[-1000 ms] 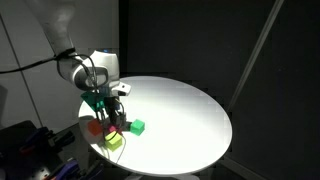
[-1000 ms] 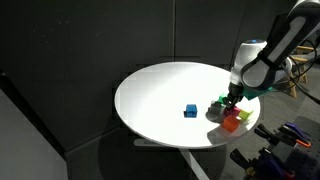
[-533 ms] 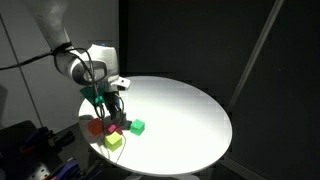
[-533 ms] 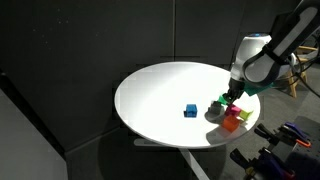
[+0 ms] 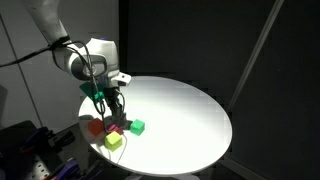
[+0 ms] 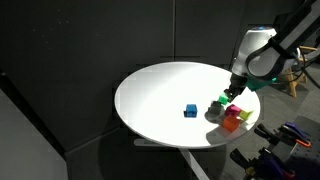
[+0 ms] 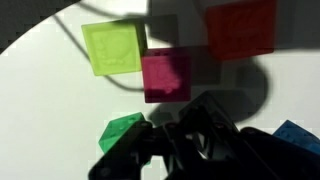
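Gripper (image 5: 115, 112) has risen off the magenta block (image 7: 166, 75), leaving it behind; can't tell whether its jaws are apart

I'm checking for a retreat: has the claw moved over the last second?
Yes. The claw has risen, away from the red block, which sits unmoved on the white table.

magenta cube (image 7: 166, 75) | flat | between lime cube (image 7: 113, 47) and red cube (image 7: 240, 28)

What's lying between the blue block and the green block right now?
A dark grey block. In an exterior view, it separates the blue block from the green block.
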Controlling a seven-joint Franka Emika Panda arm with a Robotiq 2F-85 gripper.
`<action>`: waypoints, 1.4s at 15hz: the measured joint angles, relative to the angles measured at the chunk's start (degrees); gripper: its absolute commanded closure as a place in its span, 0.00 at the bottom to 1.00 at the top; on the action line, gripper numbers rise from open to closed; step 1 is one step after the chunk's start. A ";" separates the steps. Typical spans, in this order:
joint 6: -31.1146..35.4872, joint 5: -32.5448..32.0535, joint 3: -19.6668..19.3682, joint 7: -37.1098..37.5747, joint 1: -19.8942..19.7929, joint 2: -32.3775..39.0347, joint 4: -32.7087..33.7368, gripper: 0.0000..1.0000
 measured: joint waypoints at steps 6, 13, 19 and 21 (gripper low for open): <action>-0.50 -1.59 -0.44 0.01 -1.35 -0.42 -0.06 0.22; -0.52 -3.57 -1.04 0.04 -1.71 -0.38 -0.24 0.00; -0.52 -4.67 -1.47 -0.01 -1.84 0.40 -0.38 0.00; -0.50 -5.33 -1.55 -0.07 -1.88 0.89 -0.45 0.00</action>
